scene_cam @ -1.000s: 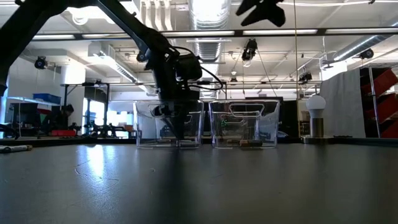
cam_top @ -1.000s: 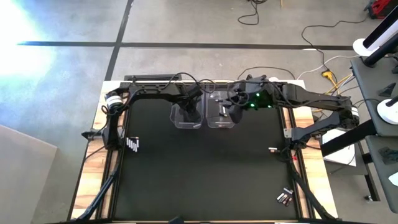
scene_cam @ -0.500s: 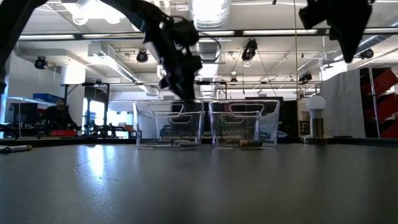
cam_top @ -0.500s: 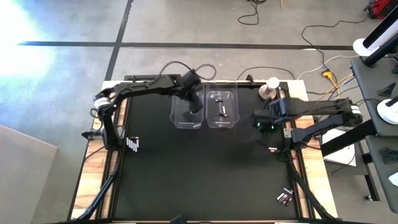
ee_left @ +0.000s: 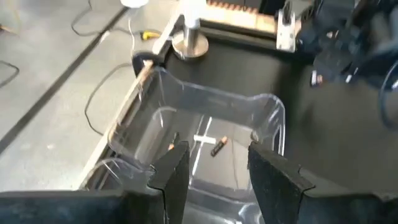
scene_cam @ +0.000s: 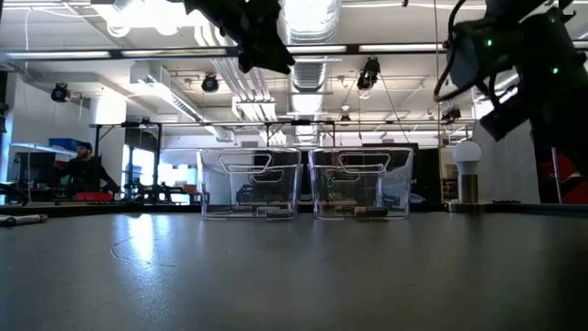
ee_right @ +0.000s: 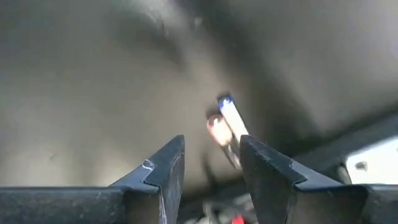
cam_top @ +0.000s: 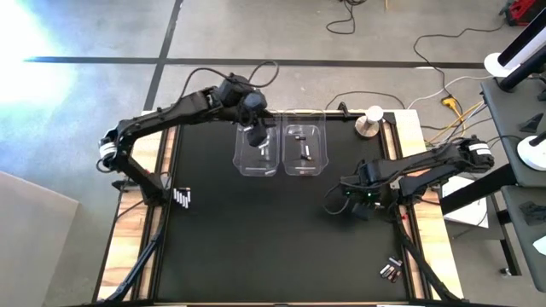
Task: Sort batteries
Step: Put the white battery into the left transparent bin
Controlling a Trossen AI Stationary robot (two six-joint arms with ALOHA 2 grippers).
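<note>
My left gripper (cam_top: 253,130) is open and held high above the left clear bin (cam_top: 257,153); in the low view it (scene_cam: 264,41) is well above the bins' rims. Its wrist view looks past the open fingers (ee_left: 217,171) into a bin (ee_left: 261,118) where a dark and a silvery-white battery (ee_left: 214,144) lie on the floor. My right gripper (cam_top: 343,205) is open and well above the mat near the table's right edge. Its wrist view (ee_right: 210,163) shows a silvery-white battery (ee_right: 231,119) lying on the mat beyond the fingertips.
A cluster of batteries (cam_top: 182,198) lies near the mat's left edge, and another cluster (cam_top: 390,270) near the right near corner. The right clear bin (cam_top: 305,150) stands beside the left one. A round silver-and-white knob object (cam_top: 369,122) stands at the far right corner.
My left gripper has risen out of the left bin and drawn a little toward the far edge. My right gripper has swung from above the right bin toward the table's right and near side and come down somewhat, still well above the mat.
</note>
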